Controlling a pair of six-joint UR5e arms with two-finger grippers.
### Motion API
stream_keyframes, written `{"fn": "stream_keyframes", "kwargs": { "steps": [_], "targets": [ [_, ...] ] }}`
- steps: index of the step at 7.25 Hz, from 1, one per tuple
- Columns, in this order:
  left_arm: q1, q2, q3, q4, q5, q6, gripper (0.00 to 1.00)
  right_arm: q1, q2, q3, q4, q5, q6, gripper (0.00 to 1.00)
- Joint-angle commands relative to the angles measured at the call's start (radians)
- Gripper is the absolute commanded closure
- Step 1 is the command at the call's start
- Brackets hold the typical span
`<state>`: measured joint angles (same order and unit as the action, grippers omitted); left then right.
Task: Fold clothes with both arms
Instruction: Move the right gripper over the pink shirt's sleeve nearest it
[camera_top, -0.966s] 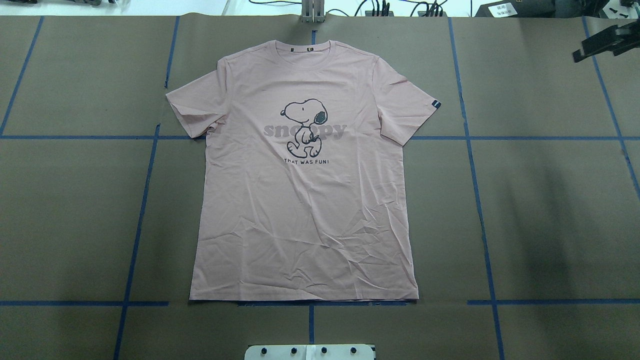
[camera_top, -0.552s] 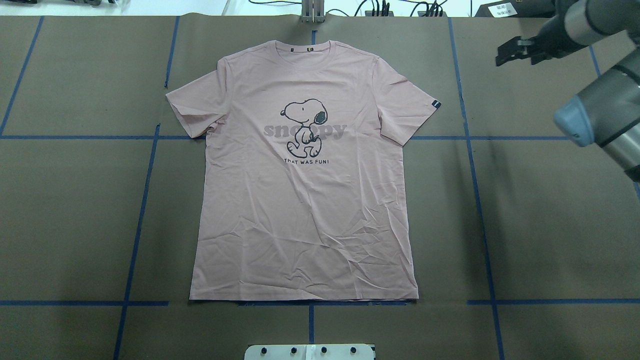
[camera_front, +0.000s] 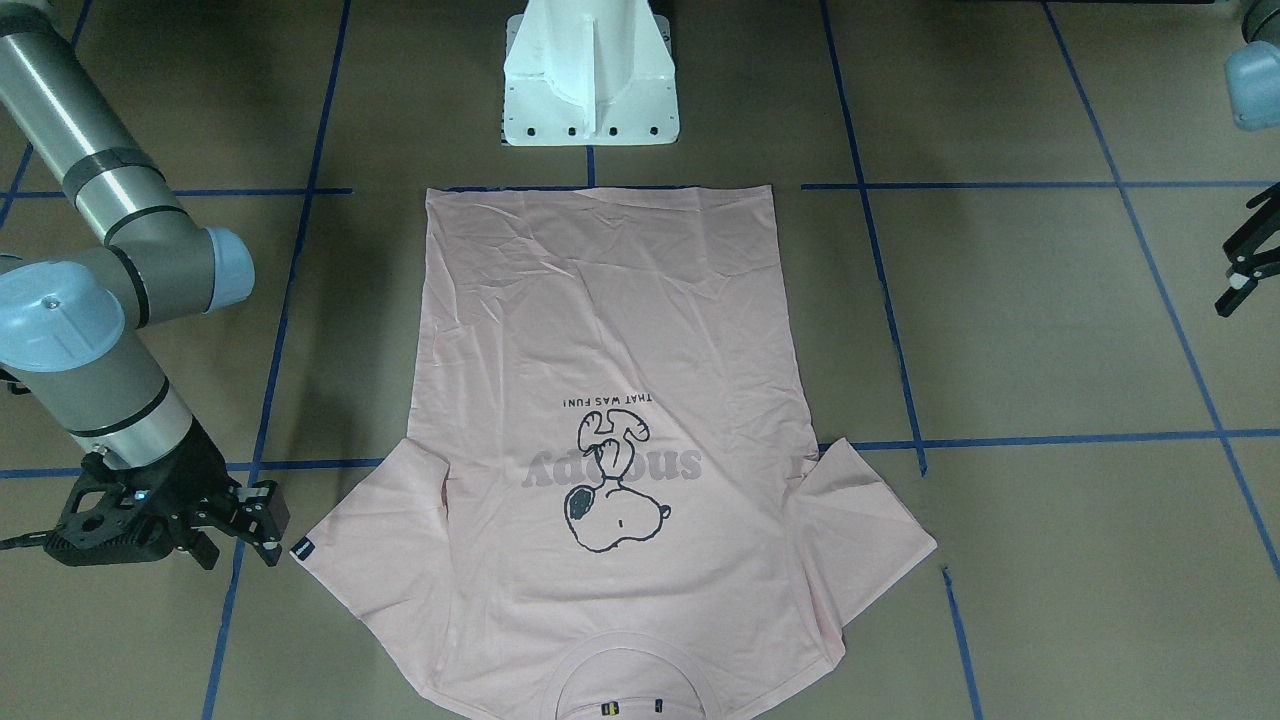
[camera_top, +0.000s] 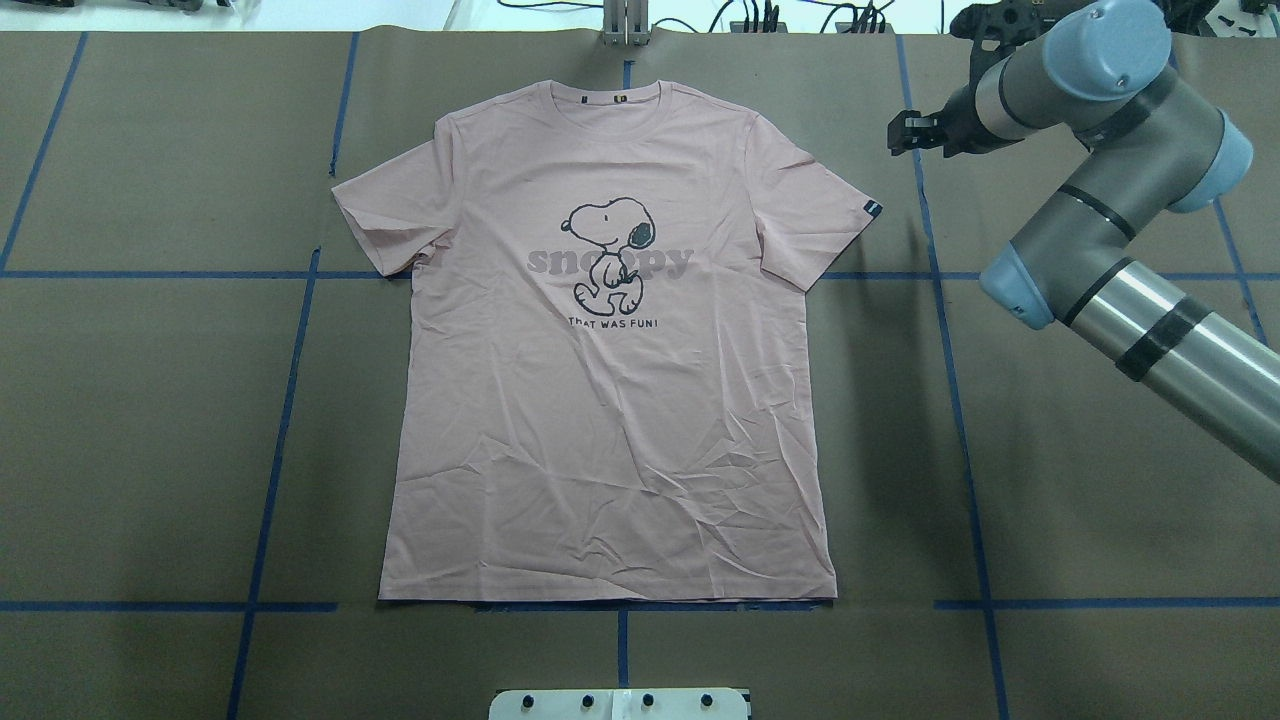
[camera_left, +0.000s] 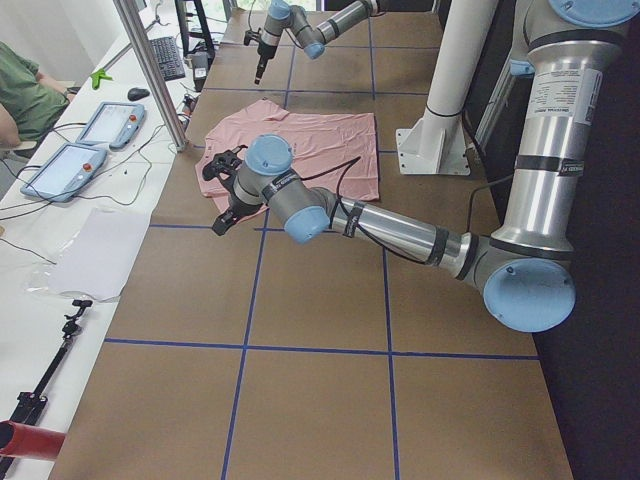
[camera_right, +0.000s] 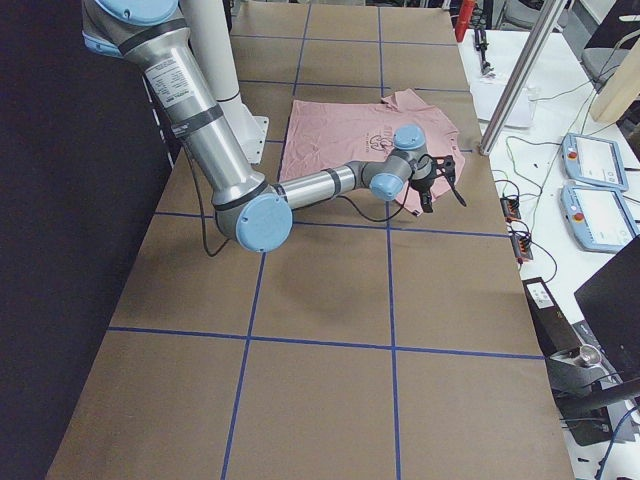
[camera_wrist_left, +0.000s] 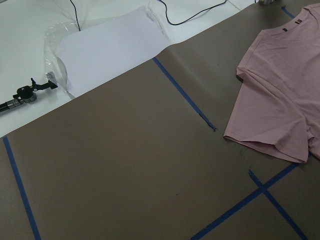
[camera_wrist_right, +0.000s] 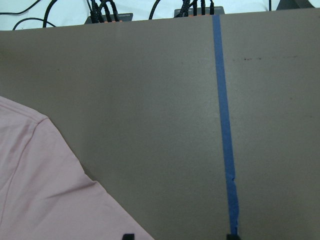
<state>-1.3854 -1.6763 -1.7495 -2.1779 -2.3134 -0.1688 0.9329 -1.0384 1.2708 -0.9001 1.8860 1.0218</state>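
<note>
The pale pink T-shirt (camera_top: 610, 400) lies flat, print up, collar at the far edge; it also shows in the front view (camera_front: 600, 330) and the left wrist view (camera_wrist_left: 280, 100). Its dark sleeve tag (camera_top: 871, 209) is on the sleeve nearest my right arm. My right gripper (camera_top: 897, 133) is open and empty, just beyond that sleeve, off the cloth; in the front view (camera_front: 242, 548) it is beside the tag (camera_front: 300, 548). The right wrist view shows the sleeve edge (camera_wrist_right: 40, 190) at lower left. My left gripper (camera_front: 1243, 270) is open, empty, far from the other sleeve, outside the overhead view.
The white pedestal (camera_front: 590, 80) stands at the near edge behind the hem. Blue tape lines (camera_top: 945, 330) cross the brown paper table. Cables (camera_top: 760, 15) run along the far edge. A white sheet (camera_wrist_left: 110, 45) and tablets (camera_left: 105, 125) lie beyond the table on my left.
My right arm has swung in from the far right corner toward the shirt's tagged sleeve. The shirt has not moved.
</note>
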Motion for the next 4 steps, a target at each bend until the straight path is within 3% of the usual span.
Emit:
{"fn": "stream_keyframes", "kwargs": {
  "steps": [1,4],
  "targets": [
    [0.002,-0.003,-0.001,0.001,0.0,0.0,0.0,-0.048,0.003,-0.027,0.043,-0.066,0.075,0.39],
    [0.002,-0.003,-0.004,0.0,0.0,0.003,0.0,-0.085,0.005,-0.05,0.044,-0.131,0.087,0.45]
  ]
}}
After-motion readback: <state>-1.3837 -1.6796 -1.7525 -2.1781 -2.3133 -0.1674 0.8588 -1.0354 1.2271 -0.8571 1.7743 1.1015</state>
